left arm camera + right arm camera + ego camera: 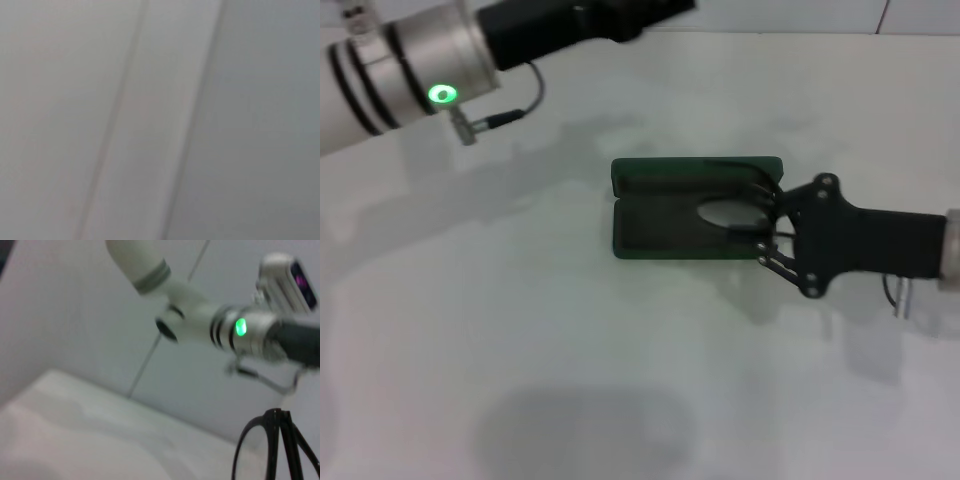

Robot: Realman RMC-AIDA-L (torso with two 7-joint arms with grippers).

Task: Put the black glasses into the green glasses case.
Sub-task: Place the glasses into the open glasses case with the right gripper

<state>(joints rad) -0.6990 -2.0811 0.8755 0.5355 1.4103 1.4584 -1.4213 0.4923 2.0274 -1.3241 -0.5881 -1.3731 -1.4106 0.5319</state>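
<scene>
Green glasses case (695, 175) matt w/ dark lining; black glasses (272, 450) thin glossy frame; table (570, 350) smooth white

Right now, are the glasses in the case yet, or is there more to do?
Nearly. The green glasses case already lies open on the table. The right tool is at the case's end, holding the black glasses over the tray. Left to do: lower them into the case, let go and pull back. The left arm is moving, off to the side.
</scene>
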